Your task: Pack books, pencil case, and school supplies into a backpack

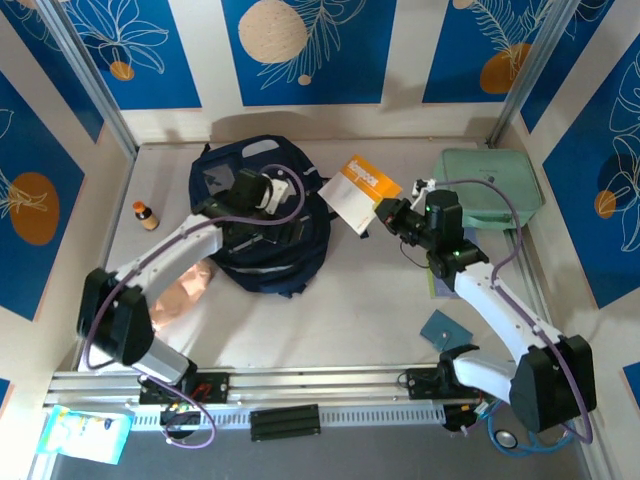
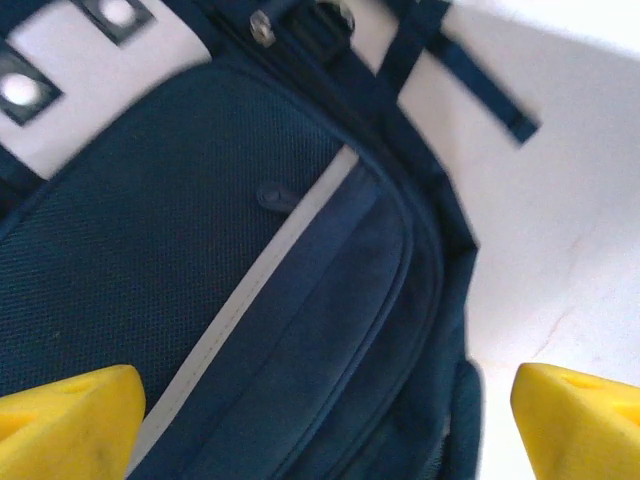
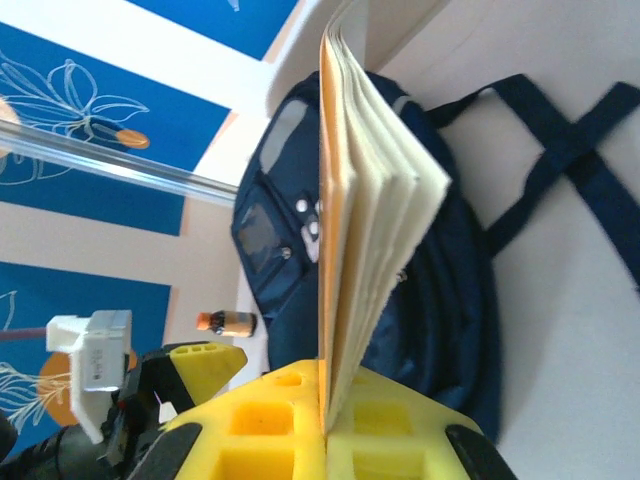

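The navy backpack (image 1: 250, 265) lies flat at mid-table. My left gripper (image 1: 265, 215) hovers over it, open; in the left wrist view its yellow fingertips (image 2: 65, 420) stand far apart above the backpack (image 2: 250, 250) with nothing between them. My right gripper (image 1: 385, 215) is shut on the white book with the orange band (image 1: 360, 188), held up just right of the backpack. In the right wrist view the gripper (image 3: 325, 425) pinches the book (image 3: 370, 200) by its lower edge, pages fanning, backpack (image 3: 290, 220) behind. A teal square booklet (image 1: 445, 328) lies near the right arm's base.
A mint-green pencil case (image 1: 490, 185) sits at the back right corner. An orange-capped bottle (image 1: 146, 215) stands at the left, and a coppery sheet (image 1: 180, 295) lies under the left arm. Backpack straps (image 3: 570, 150) trail across the table. Walls enclose three sides.
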Motion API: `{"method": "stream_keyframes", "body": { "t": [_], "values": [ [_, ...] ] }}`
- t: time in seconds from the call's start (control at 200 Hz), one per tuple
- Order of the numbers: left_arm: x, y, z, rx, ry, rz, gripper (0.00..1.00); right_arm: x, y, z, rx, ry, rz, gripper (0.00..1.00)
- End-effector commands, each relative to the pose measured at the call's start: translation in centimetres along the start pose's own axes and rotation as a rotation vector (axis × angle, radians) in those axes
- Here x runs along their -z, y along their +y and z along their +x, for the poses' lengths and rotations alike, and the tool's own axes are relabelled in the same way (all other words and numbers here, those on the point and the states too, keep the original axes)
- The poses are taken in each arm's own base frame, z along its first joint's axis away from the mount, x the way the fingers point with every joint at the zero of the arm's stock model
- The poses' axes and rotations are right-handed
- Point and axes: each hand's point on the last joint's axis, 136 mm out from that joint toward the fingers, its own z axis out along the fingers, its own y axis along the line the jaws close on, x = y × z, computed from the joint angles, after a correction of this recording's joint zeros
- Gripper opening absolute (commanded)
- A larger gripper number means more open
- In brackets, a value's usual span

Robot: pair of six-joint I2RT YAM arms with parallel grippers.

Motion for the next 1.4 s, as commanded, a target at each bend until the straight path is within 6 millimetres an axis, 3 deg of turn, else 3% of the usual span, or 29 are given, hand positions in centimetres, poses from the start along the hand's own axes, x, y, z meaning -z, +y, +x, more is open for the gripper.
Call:
{"method": "stream_keyframes", "body": {
  "t": [0.0,0.225,0.36,0.555,0.725,0.81,0.88,0.975,1.191,1.281,1.396],
  "values": [
    [-0.9,-0.3,3.1,-0.213,0.193,-0.008,0.91,1.0,-1.6,0.5,0.027,0.002,0.058,0.00],
    [-3.4,0.6,5.5,-0.339,0.373,-0.061,0.82,1.3,-2.0,0.6,0.009,0.004,0.059,0.00],
    [-5.1,0.5,5.6,-0.359,0.416,-0.070,0.67,1.2,-2.0,0.7,-0.001,0.009,0.051,0.00],
    [-6.8,1.9,4.6,-0.395,0.444,-0.183,0.51,1.4,-1.8,0.6,-0.005,0.005,0.049,0.00],
    [-7.0,1.3,4.1,-0.437,0.460,-0.176,0.42,2.1,-2.1,0.2,-0.017,-0.015,0.066,0.00],
    [-6.6,0.9,3.7,-0.459,0.443,-0.182,0.27,2.6,-2.3,0.0,-0.023,-0.028,0.074,0.00],
    [-5.7,0.9,2.9,-0.460,0.413,-0.199,0.12,3.1,-2.5,-0.2,-0.026,-0.037,0.077,0.00],
    [-3.4,1.0,0.8,-0.437,0.331,-0.231,0.00,3.8,-2.7,0.0,-0.023,-0.032,0.084,0.00],
    [4.3,1.0,-6.7,-0.330,-0.023,-0.313,0.00,4.7,-3.4,1.9,-0.019,0.046,0.079,0.00],
    [7.1,0.9,-9.4,-0.291,-0.163,-0.333,0.00,4.6,-2.3,3.1,-0.021,0.105,0.000,0.00],
    [9.1,0.5,-11.8,-0.255,-0.285,-0.326,0.00,4.1,-0.3,4.4,-0.050,0.191,-0.127,0.00]
  ]
}}
